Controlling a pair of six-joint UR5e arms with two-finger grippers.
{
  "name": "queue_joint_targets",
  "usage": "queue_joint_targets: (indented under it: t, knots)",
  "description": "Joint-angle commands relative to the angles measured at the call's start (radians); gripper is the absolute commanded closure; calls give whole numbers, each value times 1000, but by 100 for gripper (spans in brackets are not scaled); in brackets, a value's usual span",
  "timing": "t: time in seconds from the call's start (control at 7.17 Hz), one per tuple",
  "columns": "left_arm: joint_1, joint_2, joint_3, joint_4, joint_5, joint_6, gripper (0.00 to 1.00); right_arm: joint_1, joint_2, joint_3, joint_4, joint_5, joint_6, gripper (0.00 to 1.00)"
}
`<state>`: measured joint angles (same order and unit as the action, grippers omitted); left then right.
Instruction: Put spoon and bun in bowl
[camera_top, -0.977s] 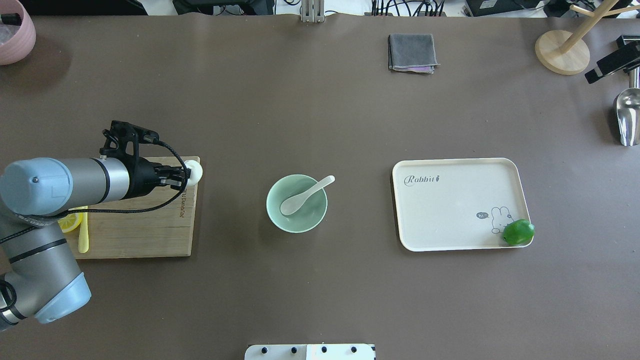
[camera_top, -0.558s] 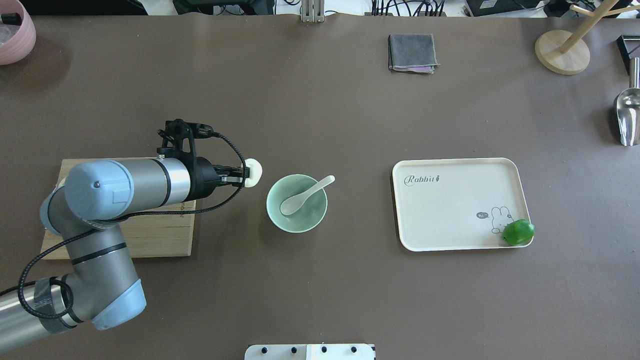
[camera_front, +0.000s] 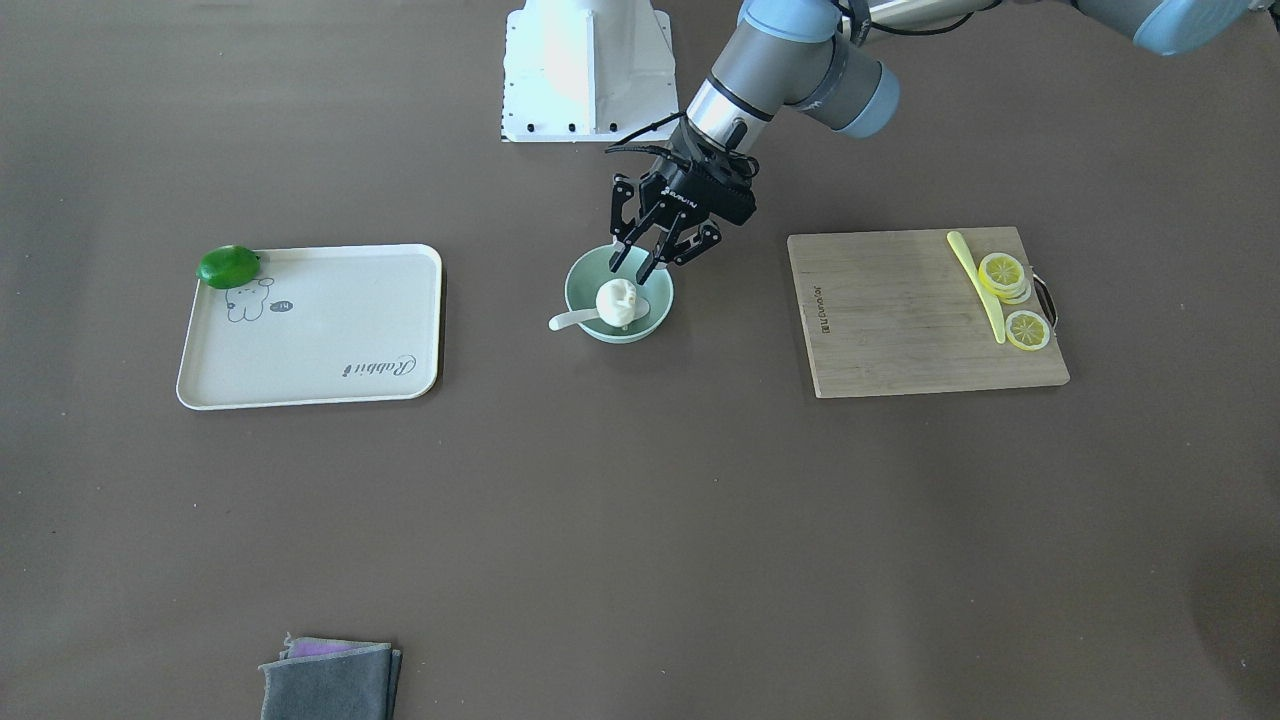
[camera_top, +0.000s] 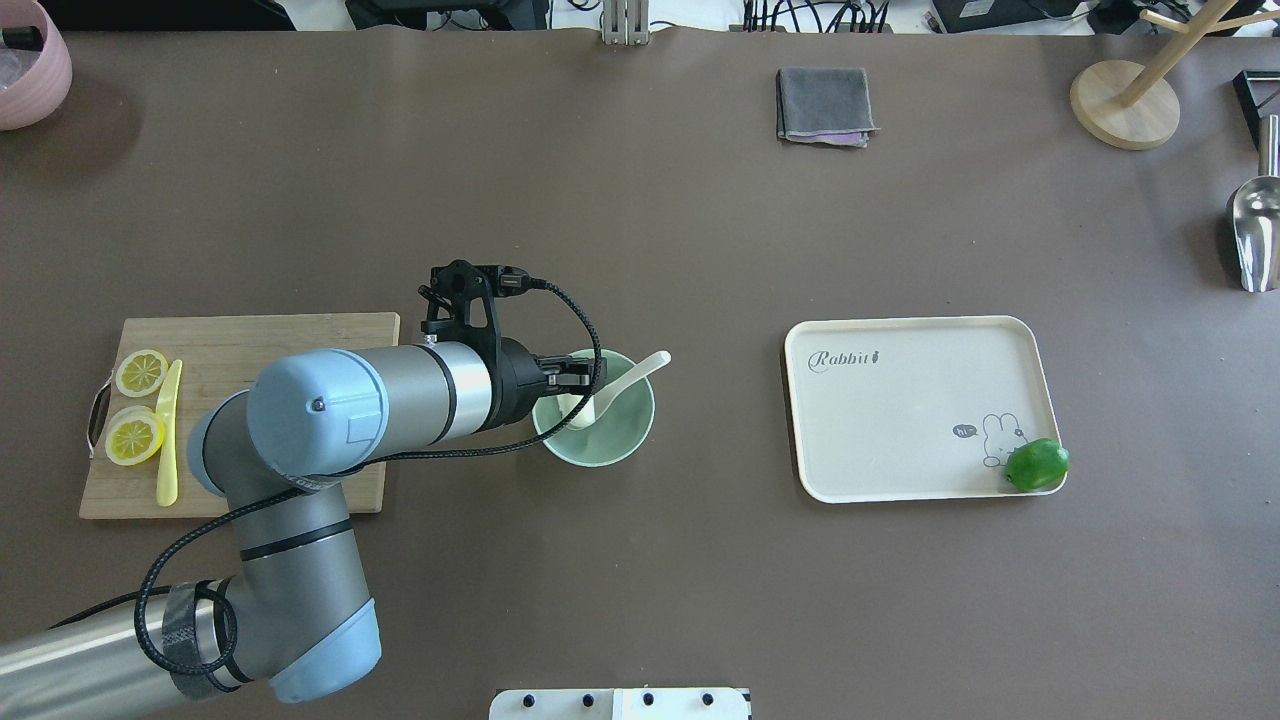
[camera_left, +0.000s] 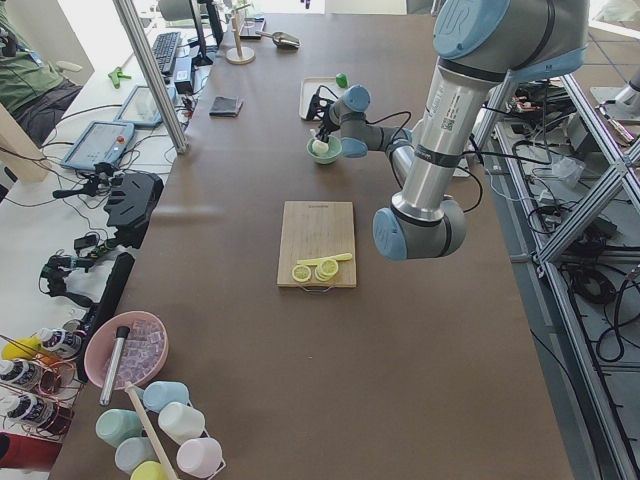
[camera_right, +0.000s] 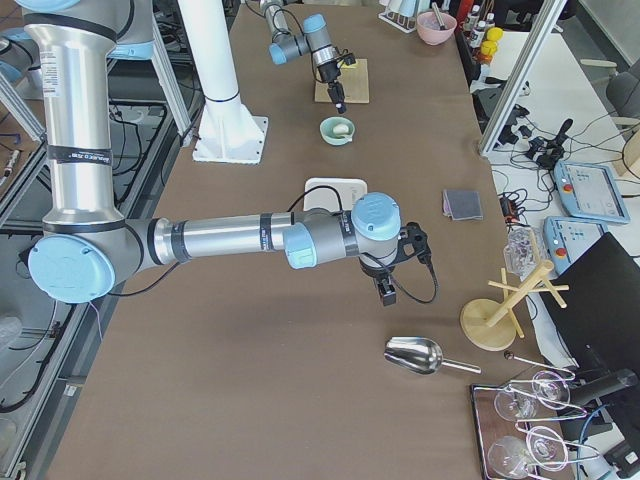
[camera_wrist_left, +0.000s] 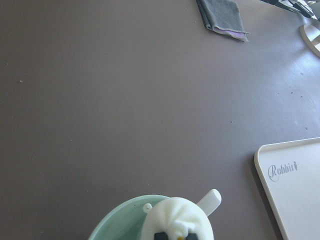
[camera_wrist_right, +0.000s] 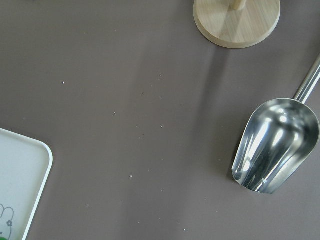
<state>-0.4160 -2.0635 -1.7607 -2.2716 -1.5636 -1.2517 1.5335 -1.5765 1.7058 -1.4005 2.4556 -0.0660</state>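
one bun (camera_front: 617, 300) and one spoon (camera_front: 568, 320) lie in the one mint bowl (camera_front: 583, 275) at mid-bench, the spoon's handle over the rim. the left claw (camera_front: 632, 270) hangs spread open just above, gripping nothing. whether the right claw (camera_right: 386, 293), near one steel scoop (camera_right: 415, 355), is spread or closed i cannot tell. one tray (camera_front: 330, 330), one lime (camera_front: 228, 266) and one board (camera_front: 900, 320) sit on the brown matte bench (camera_front: 640, 520).

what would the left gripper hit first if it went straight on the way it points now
Most likely the bun, lying in the bowl just below the open left gripper. The spoon lies beside the bun. Exact depth is hard to judge.
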Motion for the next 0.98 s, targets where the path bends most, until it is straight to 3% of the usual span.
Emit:
queue_joint_targets:
  t: [0.0, 0.28, 0.56, 0.7, 0.84]
  knots:
    - [2, 3, -2, 4, 2, 3, 2, 0, -3, 6, 3, -4, 23, 0]
    - [-30, 13, -23, 12, -54, 29, 2, 0, -5, 0, -1, -16, 37, 0]
    - [-255, 118, -20, 17, -468, 127, 2, 0, -48, 9, -3, -145, 216, 0]
    - [-362, 162, -25, 61, -589, 136, 2, 0, -83, 2, 5, -144, 224, 0]
    - [-429, 202, -29, 154, -602, 252, 1, 2, -141, 20, 17, -139, 212, 0]
